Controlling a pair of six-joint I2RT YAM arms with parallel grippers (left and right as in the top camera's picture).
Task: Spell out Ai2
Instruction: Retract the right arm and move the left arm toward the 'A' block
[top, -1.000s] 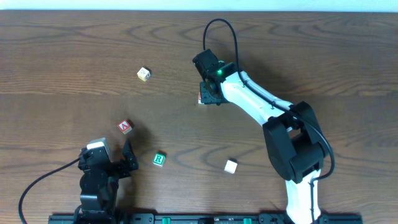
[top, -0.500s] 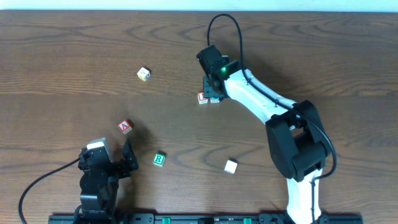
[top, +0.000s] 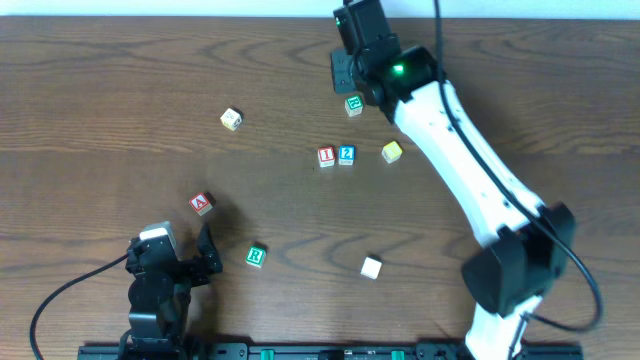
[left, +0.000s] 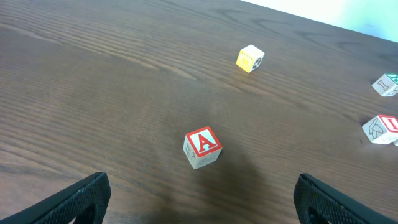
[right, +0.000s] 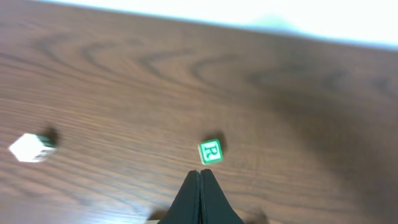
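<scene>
The red A block (top: 202, 204) lies at the left front, and shows in the left wrist view (left: 202, 148) ahead of my open, empty left gripper (left: 199, 208), which sits low at the front left (top: 205, 255). The red I block (top: 326, 156) and the blue 2 block (top: 346, 154) stand side by side at mid table, the 2 on the right. The I block also shows at the right edge of the left wrist view (left: 380, 129). My right gripper (top: 343, 72) is raised near the far edge, shut and empty (right: 200, 180).
A green-lettered block (top: 354, 104) lies just past the right fingertips (right: 211, 152). A yellow block (top: 392, 151) sits right of the 2. A cream block (top: 232, 119) lies far left (right: 28, 148). A green R block (top: 256, 256) and a white block (top: 371, 267) lie at the front.
My right gripper has risen from the I and 2 blocks and moved to the far edge. The 2, a green block and a yellow block now show. The left arm has not moved.
</scene>
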